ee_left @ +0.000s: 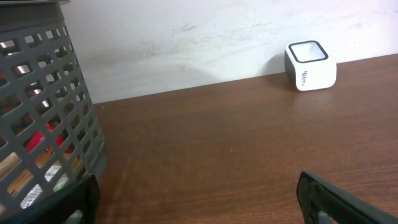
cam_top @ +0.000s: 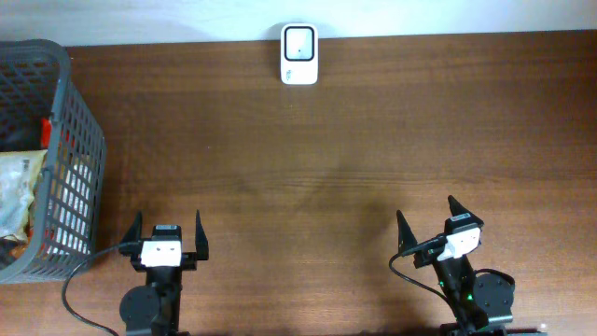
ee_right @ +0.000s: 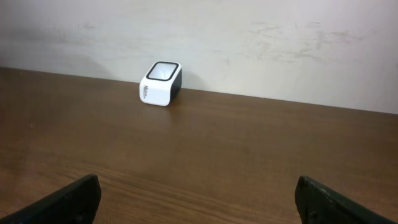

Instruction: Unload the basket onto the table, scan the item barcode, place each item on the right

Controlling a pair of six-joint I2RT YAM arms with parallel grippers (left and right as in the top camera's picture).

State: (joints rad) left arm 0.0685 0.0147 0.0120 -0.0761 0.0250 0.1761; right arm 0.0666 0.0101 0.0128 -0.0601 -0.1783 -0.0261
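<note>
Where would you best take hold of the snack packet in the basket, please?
I'd pinch the snack packet on its exposed crinkled top, coming straight down with the left gripper. The mesh walls of the basket block every side, so probably only the open top gives access.

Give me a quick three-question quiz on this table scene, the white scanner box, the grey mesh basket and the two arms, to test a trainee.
1. True or false: the left gripper and the right gripper both stand open and empty.
2. Which arm is nearer the grey plastic mesh basket?
3. Where does the white box-shaped barcode scanner stand?
A. At the far edge of the brown wooden table, by the wall
B. Inside the basket
C. Between the two grippers

Key: 1 true; 2 the left arm; 3 A.
</note>
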